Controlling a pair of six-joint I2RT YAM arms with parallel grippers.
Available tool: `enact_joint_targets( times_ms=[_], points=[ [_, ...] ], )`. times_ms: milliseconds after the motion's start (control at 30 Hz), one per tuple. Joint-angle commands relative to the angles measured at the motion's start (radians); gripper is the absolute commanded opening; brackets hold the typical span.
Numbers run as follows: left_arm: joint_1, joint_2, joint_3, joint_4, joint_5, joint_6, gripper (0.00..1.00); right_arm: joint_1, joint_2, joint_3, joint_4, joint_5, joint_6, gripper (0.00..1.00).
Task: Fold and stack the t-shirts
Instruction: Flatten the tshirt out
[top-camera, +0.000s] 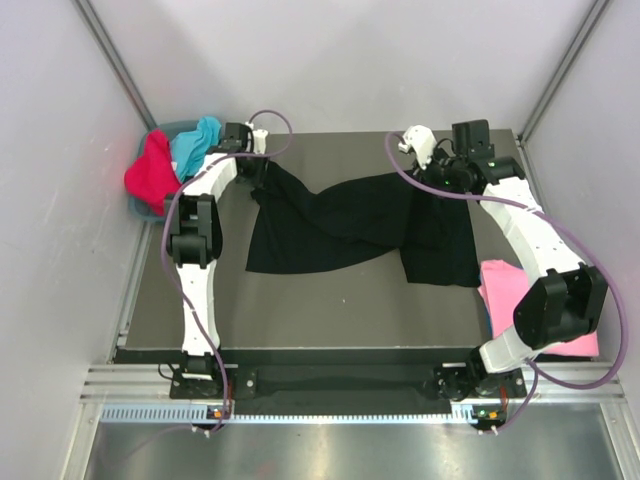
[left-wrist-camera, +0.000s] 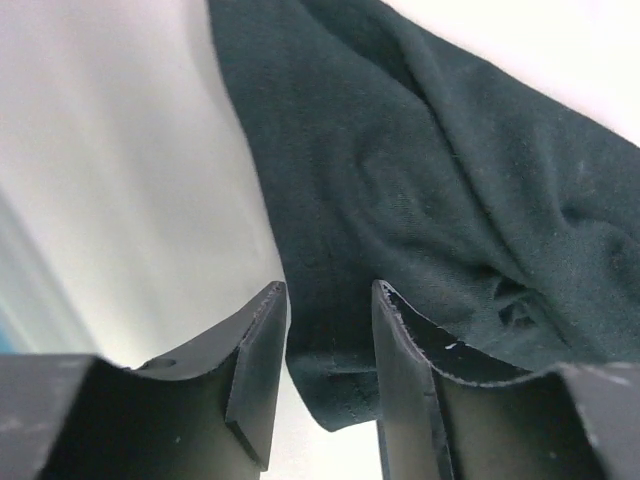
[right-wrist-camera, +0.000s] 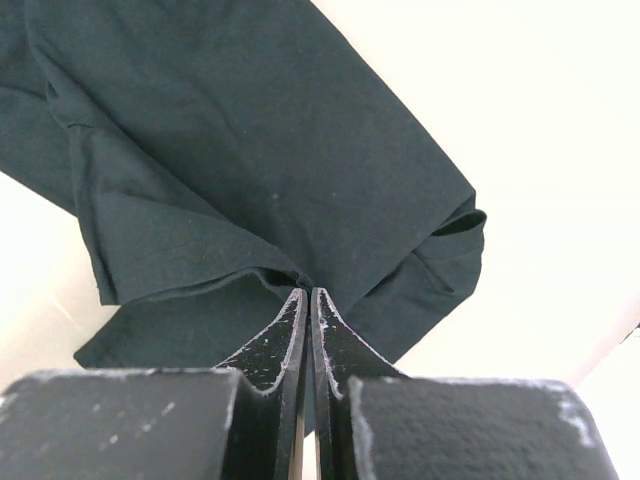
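Observation:
The black t-shirt (top-camera: 340, 225) lies crumpled across the middle of the table, stretched between both grippers. My left gripper (top-camera: 260, 168) is at its far left corner. In the left wrist view the left gripper (left-wrist-camera: 328, 290) is open, and a hemmed corner of the black shirt (left-wrist-camera: 420, 180) lies between the fingers. My right gripper (top-camera: 422, 180) is at the shirt's far right part. In the right wrist view the right gripper (right-wrist-camera: 308, 292) is shut on a fold of the black shirt (right-wrist-camera: 250, 130). A pink shirt (top-camera: 505, 290) lies at the right edge. Red (top-camera: 150, 172) and turquoise (top-camera: 195, 142) shirts are bunched at the far left.
The red and turquoise shirts sit in a grey-blue bin (top-camera: 172, 127) off the table's far left corner. White walls close in the left, back and right sides. The dark table (top-camera: 340, 310) shows bare in front of the black shirt.

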Motion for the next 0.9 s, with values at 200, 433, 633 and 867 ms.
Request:
enact_joint_targets(
  times_ms=[200, 433, 633, 867],
  points=[
    [-0.001, -0.003, 0.0, 0.002, 0.05, -0.025, 0.0, -0.019, -0.012, 0.048, 0.043, 0.013, 0.016, 0.0],
    [0.006, -0.124, 0.032, 0.049, 0.022, -0.048, 0.0, -0.059, -0.004, 0.097, 0.116, 0.082, 0.085, 0.0],
    [0.017, -0.305, 0.018, 0.062, 0.061, -0.069, 0.0, -0.208, 0.022, 0.257, 0.176, 0.05, 0.272, 0.0],
    [0.023, -0.423, -0.175, -0.001, 0.095, -0.075, 0.31, -0.251, -0.017, 0.225, 0.188, 0.02, 0.279, 0.0]
  ],
)
